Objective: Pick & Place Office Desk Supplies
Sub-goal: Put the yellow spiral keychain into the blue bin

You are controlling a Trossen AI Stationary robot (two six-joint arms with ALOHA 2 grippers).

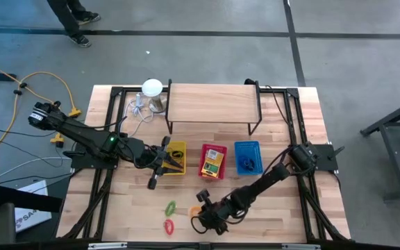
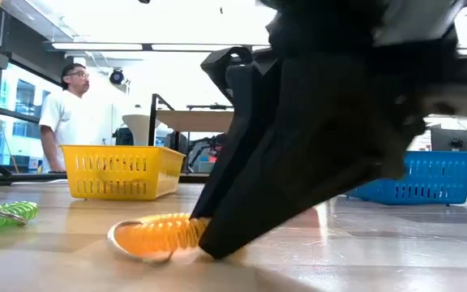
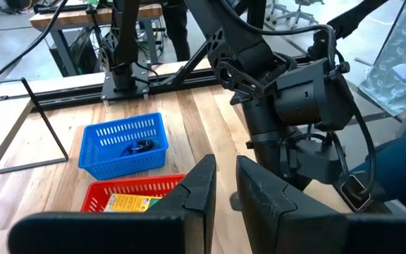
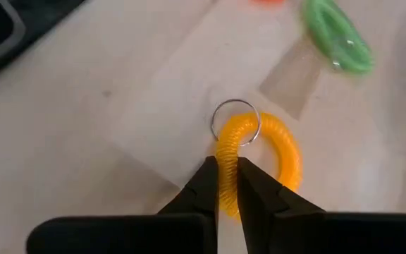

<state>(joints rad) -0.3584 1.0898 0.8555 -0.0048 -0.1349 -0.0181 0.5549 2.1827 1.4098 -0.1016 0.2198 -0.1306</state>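
1. Table (image 1: 283, 208) first: you have three small baskets in a row below the shelf, yellow basket (image 1: 176, 158), red basket (image 1: 213, 161), blue basket (image 1: 248, 157).
2. Left gripper (image 1: 160, 170) waits beside the yellow basket, its fingers standing a little apart with nothing visible between them.
3. Right gripper (image 4: 225, 185) is down at the table's front, fingers pinched onto the orange coil wristband (image 4: 259, 155), which lies on the wood.
4. Lift straight up so the coil does not drag; I judge the grip narrow, so check the steel key ring (image 4: 235, 121) hangs free.
5. Green coil (image 4: 335, 37) and red coil (image 1: 168, 226) lie nearby; keep clear of both.
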